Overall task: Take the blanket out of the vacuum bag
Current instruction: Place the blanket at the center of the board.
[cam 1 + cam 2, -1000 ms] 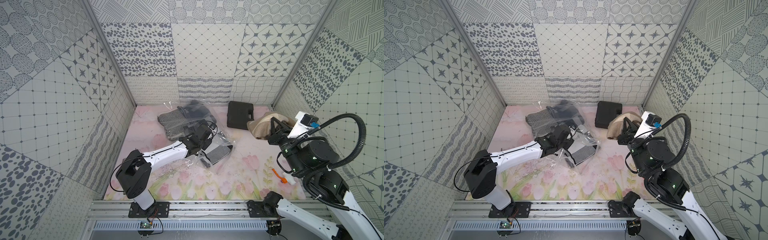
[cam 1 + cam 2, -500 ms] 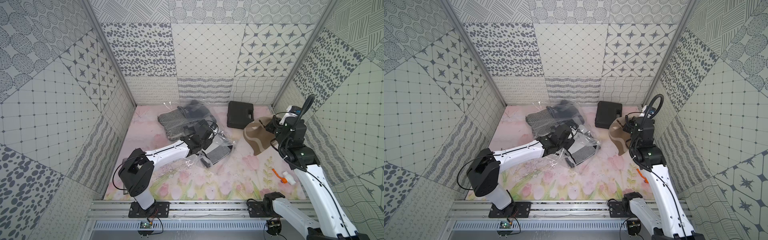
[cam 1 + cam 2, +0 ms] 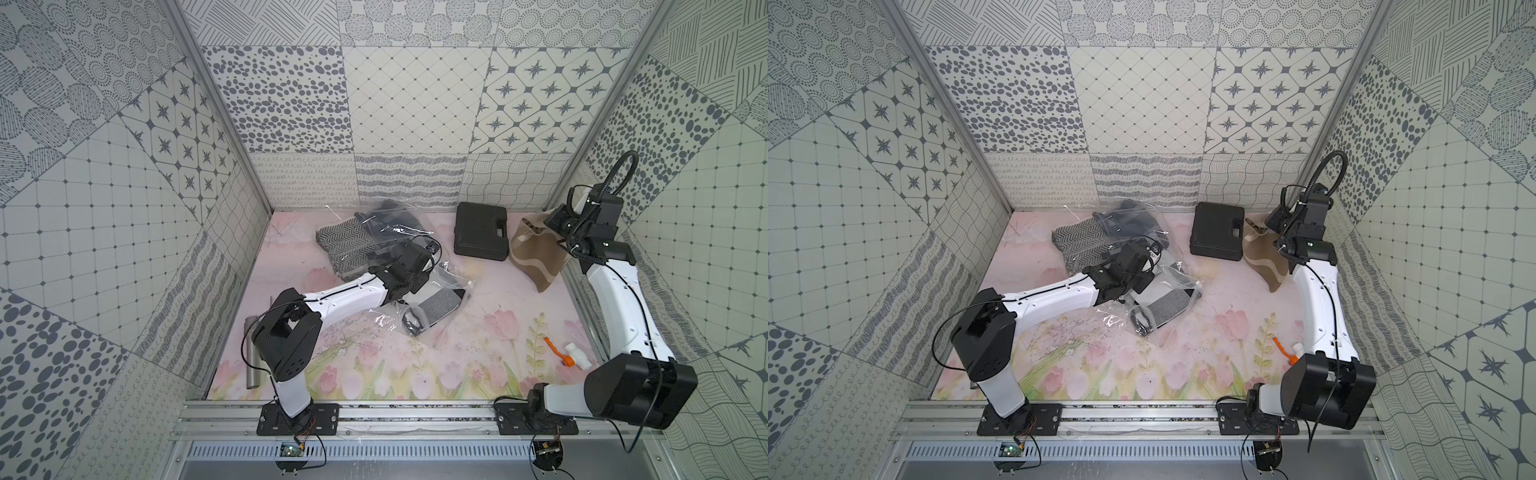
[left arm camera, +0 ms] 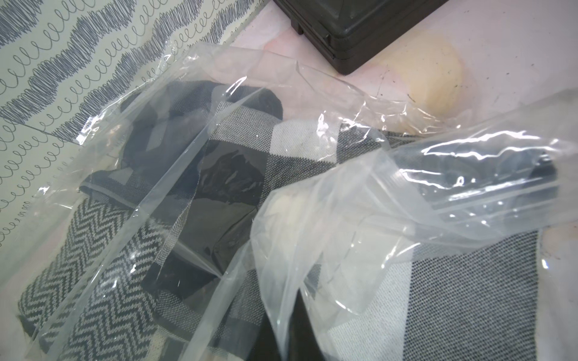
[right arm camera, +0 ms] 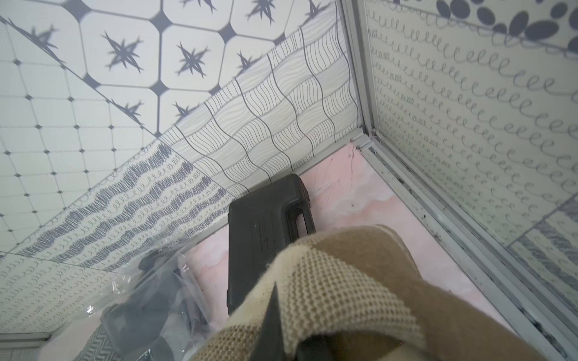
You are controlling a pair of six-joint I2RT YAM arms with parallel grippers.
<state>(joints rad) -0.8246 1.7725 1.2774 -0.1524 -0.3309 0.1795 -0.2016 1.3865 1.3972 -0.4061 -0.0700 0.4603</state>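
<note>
- Near edge: table (image 3: 478,365) mostly bare; a small orange-and-white part (image 3: 567,353) lies front right, well apart from everything in play.
- Mid table: left arm (image 3: 345,295) reaches in low over the bag (image 3: 449,274). Left jaws are closed and look pinched on the bag film; the left wrist view shows plastic (image 4: 344,203) bunched right at them. The exact grip spot is hidden.
- Inside the bag: herringbone and check grey cloth (image 4: 103,281), lying from the middle toward the back wall.
- Far right: right arm (image 3: 615,299) is raised by the back corner. Right jaws are closed on the tan blanket (image 3: 536,253), with knit (image 5: 344,281) folded over them in the right wrist view.
- Key relation: the blanket hangs down from the right jaws, long axis roughly vertical, fully outside the bag and well apart from it. The black case (image 3: 480,237) sits between bag and blanket.
- Cannot tell whether the blanket's low tip touches the table.
- Judgement: removal looks done. The next move is a put-down by the right arm on the clear table just below, avoiding the case.
</note>
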